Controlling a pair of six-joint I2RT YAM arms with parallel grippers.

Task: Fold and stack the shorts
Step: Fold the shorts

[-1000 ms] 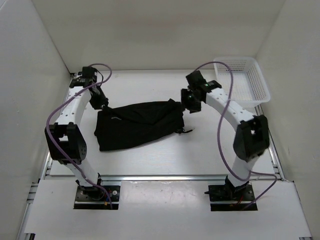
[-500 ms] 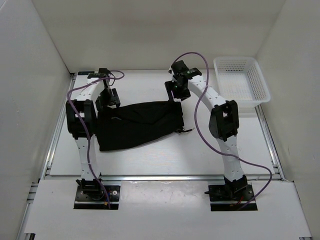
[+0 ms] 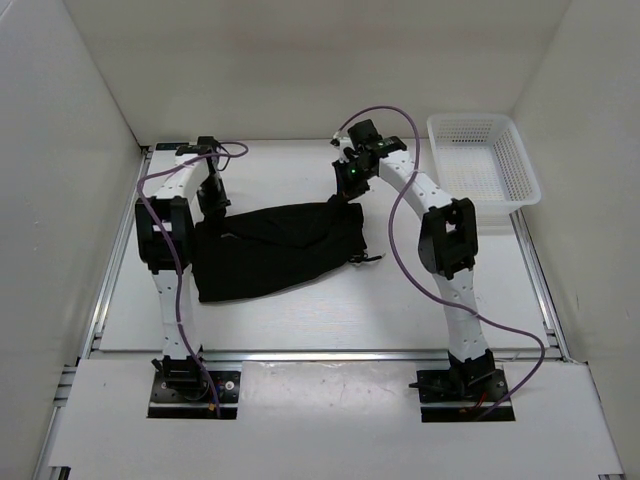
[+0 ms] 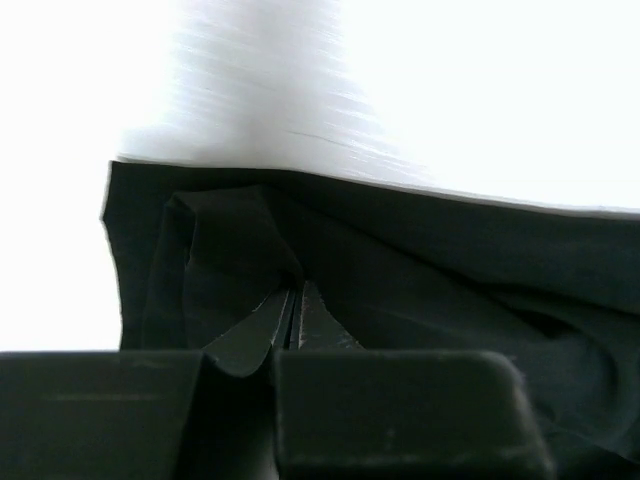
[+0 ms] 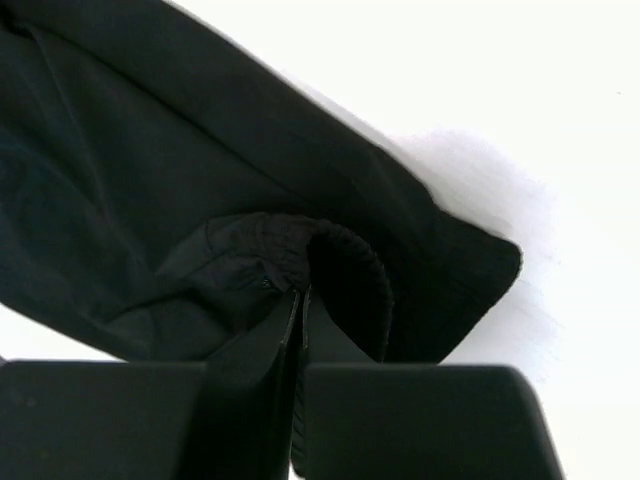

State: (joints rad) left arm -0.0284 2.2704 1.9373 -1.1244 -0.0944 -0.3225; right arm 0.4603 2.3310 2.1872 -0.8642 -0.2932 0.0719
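The black shorts [image 3: 275,250] lie flattened on the white table, long side running left to right. My left gripper [image 3: 213,207] is at their far left corner. In the left wrist view the fingers are shut [image 4: 296,292] with a ridge of the black fabric [image 4: 450,260] bunched at the tips. My right gripper [image 3: 347,194] is at the far right corner. In the right wrist view its fingers are shut [image 5: 301,292] on a raised fold of the ribbed waistband [image 5: 350,255], the rest of the shorts [image 5: 150,170] lying flat behind.
A white perforated basket [image 3: 527,170] stands at the far right corner of the table. White walls close in the left, right and back. A black drawstring end [image 3: 372,262] sticks out of the shorts on the right.
Both arms swung to the shorts' far corners. In the last half second both grippers dropped onto the fabric and closed on it.
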